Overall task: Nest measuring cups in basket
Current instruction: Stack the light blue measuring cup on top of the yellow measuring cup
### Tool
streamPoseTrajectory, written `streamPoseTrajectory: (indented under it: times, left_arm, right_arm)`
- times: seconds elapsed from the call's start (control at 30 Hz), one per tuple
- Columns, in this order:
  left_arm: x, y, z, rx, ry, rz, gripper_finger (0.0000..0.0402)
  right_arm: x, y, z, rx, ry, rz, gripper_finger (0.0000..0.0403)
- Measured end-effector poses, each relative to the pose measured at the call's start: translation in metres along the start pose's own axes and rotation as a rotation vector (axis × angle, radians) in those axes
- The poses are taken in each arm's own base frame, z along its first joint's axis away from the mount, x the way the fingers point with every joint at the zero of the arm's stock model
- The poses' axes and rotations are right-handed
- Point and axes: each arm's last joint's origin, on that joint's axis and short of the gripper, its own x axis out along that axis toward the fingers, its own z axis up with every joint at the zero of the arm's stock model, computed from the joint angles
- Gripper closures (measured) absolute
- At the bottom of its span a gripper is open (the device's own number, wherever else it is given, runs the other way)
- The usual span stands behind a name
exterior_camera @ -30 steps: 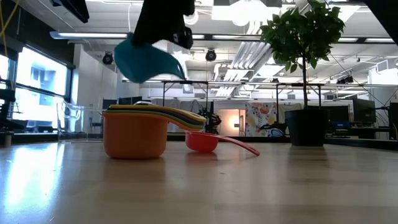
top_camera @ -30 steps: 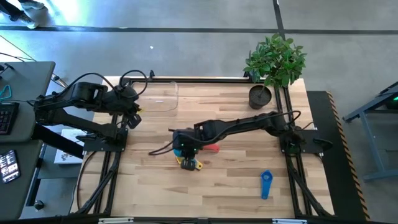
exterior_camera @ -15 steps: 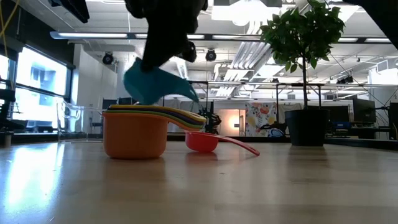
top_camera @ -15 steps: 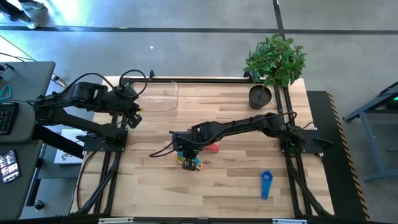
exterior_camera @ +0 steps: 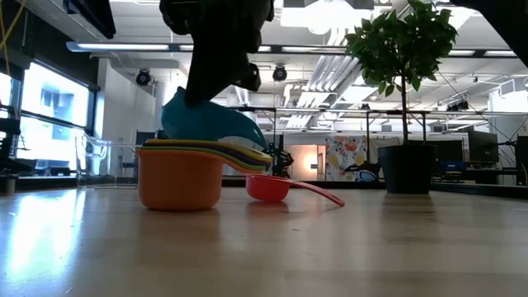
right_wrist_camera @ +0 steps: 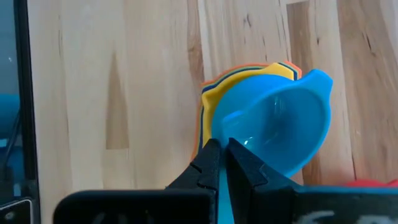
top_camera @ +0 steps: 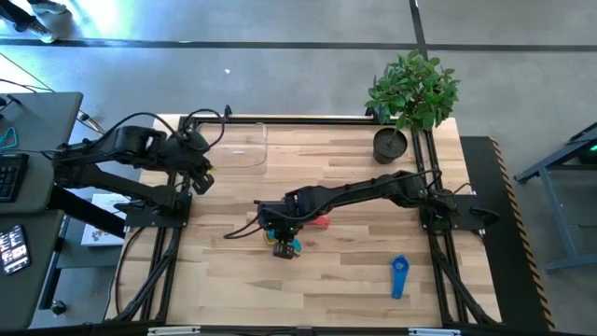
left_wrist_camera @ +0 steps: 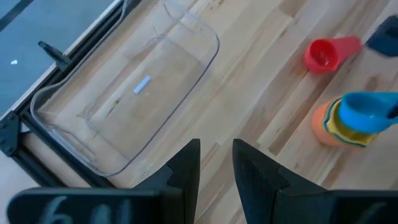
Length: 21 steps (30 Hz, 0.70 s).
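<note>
Measuring cups sit mostly as one nested stack (top_camera: 283, 245) near the middle of the tabletop (top_camera: 354, 280), a little toward six o'clock. From the low camera I see the orange cup (exterior_camera: 179, 177) at the bottom with yellow and green rims layered over it. My right gripper (top_camera: 276, 227) hangs directly over that stack, and its fingers (right_wrist_camera: 211, 163) are pressed together on the rim of the teal cup (right_wrist_camera: 277, 121), pinching it. That teal cup is tilted, its bowl resting on the top of the stack but not sunk level into it, as the low view shows (exterior_camera: 210, 120).

At about two o'clock from the stack, just beside it, lies the red cup (top_camera: 319, 222) on the wood, handle pointing away toward three o'clock. The blue cup (top_camera: 399, 275) lies well apart, toward four o'clock near the front of the tabletop.

My left gripper (top_camera: 201, 170) waits at the nine o'clock side of the tabletop. Its fingers (left_wrist_camera: 186, 171) stand slightly parted and hold nothing. The basket (top_camera: 244, 145) sits near it at the eleven o'clock corner, clear and with no cup in it in my left wrist picture (left_wrist_camera: 124, 99).

A dark plant pot (top_camera: 391, 145) with a leafy plant stands at the one o'clock corner.
</note>
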Motion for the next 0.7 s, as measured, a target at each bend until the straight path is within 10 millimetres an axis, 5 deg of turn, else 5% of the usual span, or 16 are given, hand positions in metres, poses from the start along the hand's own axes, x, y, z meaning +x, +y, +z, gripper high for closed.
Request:
streamPoseTrajectory:
  times: [0.3, 0.7]
  left_arm:
    - [0.02, -0.003, -0.01, 0.028, 0.069, 0.042, 0.0316]
    - [0.023, -0.003, -0.011, 0.033, 0.078, 0.047, 0.0316]
  right_arm:
    - [0.0, 0.0, -0.001, 0.006, 0.01, 0.016, 0.0382]
    - [0.0, 0.003, 0.0, -0.018, -0.01, 0.001, 0.0317]
